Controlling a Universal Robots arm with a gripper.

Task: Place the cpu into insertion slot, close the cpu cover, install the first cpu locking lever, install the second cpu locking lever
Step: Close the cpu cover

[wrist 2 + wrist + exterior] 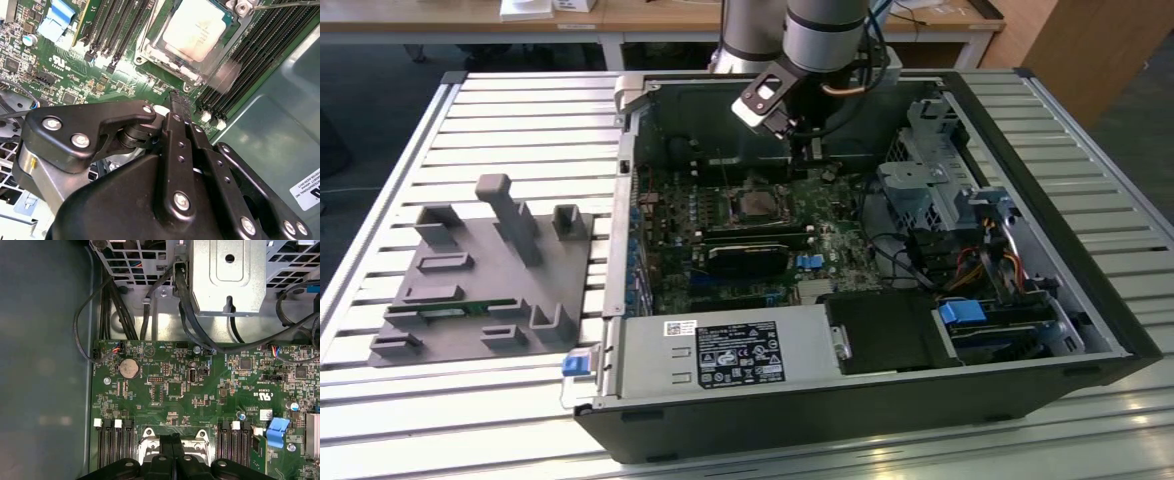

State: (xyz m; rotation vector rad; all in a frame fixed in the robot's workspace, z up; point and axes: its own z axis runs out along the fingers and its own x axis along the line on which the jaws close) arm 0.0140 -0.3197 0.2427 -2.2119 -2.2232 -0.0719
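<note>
Cpu chip, small flat pale silvery square [194,27], lies in silver-rimmed square insertion slot [145,55] | looks light, thin, easy to hurt; hold by edges | black end effector [179,102] squeezed together, seems empty

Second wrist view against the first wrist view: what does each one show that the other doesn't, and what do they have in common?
Second wrist view: the pale square chip, face up inside its socket.
First wrist view: a coin battery, black cables and a metal drive cage beyond the board's edge.
Shared: the green circuit board, the black memory slots, part of the socket's silvery rim, and the tool, shut and holding nothing, close to the socket.
</note>
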